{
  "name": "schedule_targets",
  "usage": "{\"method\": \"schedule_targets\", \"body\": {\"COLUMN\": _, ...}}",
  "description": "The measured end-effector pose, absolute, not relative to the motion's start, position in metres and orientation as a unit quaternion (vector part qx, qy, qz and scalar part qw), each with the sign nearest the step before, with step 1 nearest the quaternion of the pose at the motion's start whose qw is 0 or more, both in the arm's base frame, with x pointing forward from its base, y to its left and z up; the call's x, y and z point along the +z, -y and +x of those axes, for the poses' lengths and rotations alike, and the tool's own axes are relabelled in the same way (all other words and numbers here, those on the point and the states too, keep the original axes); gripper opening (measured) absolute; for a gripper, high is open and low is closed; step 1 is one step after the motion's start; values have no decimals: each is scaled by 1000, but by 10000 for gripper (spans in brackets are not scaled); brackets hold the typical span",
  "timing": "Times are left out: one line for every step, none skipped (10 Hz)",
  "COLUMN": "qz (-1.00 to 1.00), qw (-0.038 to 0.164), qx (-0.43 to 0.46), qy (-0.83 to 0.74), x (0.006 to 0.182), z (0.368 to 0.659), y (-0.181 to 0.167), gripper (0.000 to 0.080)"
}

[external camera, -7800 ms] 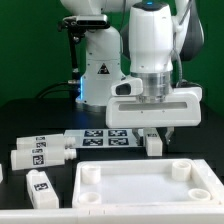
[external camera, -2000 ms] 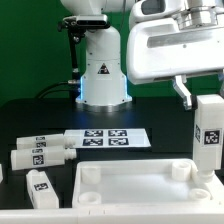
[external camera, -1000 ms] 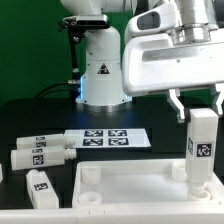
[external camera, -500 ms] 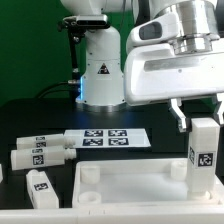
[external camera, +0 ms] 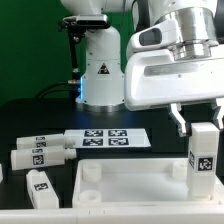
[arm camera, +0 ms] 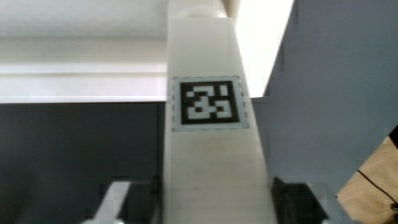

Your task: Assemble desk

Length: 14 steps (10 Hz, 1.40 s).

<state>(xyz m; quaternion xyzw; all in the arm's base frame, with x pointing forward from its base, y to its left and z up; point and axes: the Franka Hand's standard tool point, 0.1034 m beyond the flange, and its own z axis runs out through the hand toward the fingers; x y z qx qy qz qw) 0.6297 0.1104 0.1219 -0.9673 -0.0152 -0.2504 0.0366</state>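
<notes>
Broadly, table (external camera: 30,118): a black surface carrying every part, with a green backdrop behind it.
Arm (external camera: 175,70): its bulky white wrist housing fills the upper part of the exterior view's right. The white robot base (external camera: 100,70) stands behind it at the centre.
Tabletop (external camera: 130,168): a large white rimmed panel lying flat at the near edge of the table. A round corner socket (external camera: 90,174) shows at its far corner on the exterior view's left.
Marker board (external camera: 105,138): a flat white strip with printed tags, lying just beyond the tabletop's far rim and apart from it.
Gripped leg (external camera: 203,160): a white square post held upright over the tabletop's near corner on the exterior view's right. Its lower end is down at the level of the rim. Whether it is seated in a socket cannot be told.
Lying legs (external camera: 40,154): these rest flat on the table toward the exterior view's left, near the end of the marker board.
Short leg (external camera: 40,186): this sits nearer the camera, just beside the tabletop's edge.
Gripper (external camera: 203,127): it is closed narrowly on the top of the gripped leg, with one finger (external camera: 182,122) at each side. In the wrist view both fingers (arm camera: 118,202) flank the post.
Tag (arm camera: 208,103): a black-and-white square on the gripped leg's face.
</notes>
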Motion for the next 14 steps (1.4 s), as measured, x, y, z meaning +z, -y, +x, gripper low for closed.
{"method": "schedule_targets", "body": {"qz": -968, "qw": 37, "qx": -248, "qy": 15, "x": 121, "z": 629, "y": -110, "gripper": 284}}
{"method": "schedule_targets", "body": {"qz": -972, "qw": 37, "qx": -232, "qy": 15, "x": 119, "z": 628, "y": -111, "gripper": 475}}
{"method": "schedule_targets", "body": {"qz": -974, "qw": 39, "qx": -223, "qy": 11, "x": 124, "z": 635, "y": -108, "gripper": 475}}
{"method": "schedule_targets", "body": {"qz": -979, "qw": 40, "qx": -200, "qy": 5, "x": 126, "z": 640, "y": -106, "gripper": 615}}
{"method": "schedule_targets", "body": {"qz": -989, "qw": 44, "qx": -141, "qy": 2, "x": 125, "z": 640, "y": -109, "gripper": 639}}
{"method": "schedule_targets", "body": {"qz": -993, "qw": 46, "qx": -109, "qy": -3, "x": 123, "z": 642, "y": -112, "gripper": 639}}
{"method": "schedule_targets", "body": {"qz": -996, "qw": 45, "qx": -72, "qy": -4, "x": 117, "z": 636, "y": -110, "gripper": 647}}
{"method": "schedule_targets", "body": {"qz": -999, "qw": 44, "qx": -29, "qy": -7, "x": 112, "z": 631, "y": -108, "gripper": 647}}
{"method": "schedule_targets", "body": {"qz": -999, "qw": 44, "qx": -6, "qy": -4, "x": 113, "z": 632, "y": -108, "gripper": 649}}
{"method": "schedule_targets", "body": {"qz": -999, "qw": 44, "qx": 13, "qy": -2, "x": 116, "z": 633, "y": -107, "gripper": 629}}
{"method": "schedule_targets", "body": {"qz": -999, "qw": 44, "qx": 4, "qy": -6, "x": 115, "z": 635, "y": -107, "gripper": 629}}
{"method": "schedule_targets", "body": {"qz": -999, "qw": 44, "qx": 5, "qy": -14, "x": 114, "z": 635, "y": -107, "gripper": 476}}
{"method": "schedule_targets", "body": {"qz": -999, "qw": 44, "qx": 6, "qy": -19, "x": 114, "z": 635, "y": -107, "gripper": 476}}
{"method": "schedule_targets", "body": {"qz": -998, "qw": 44, "qx": 7, "qy": -41, "x": 114, "z": 635, "y": -108, "gripper": 287}}
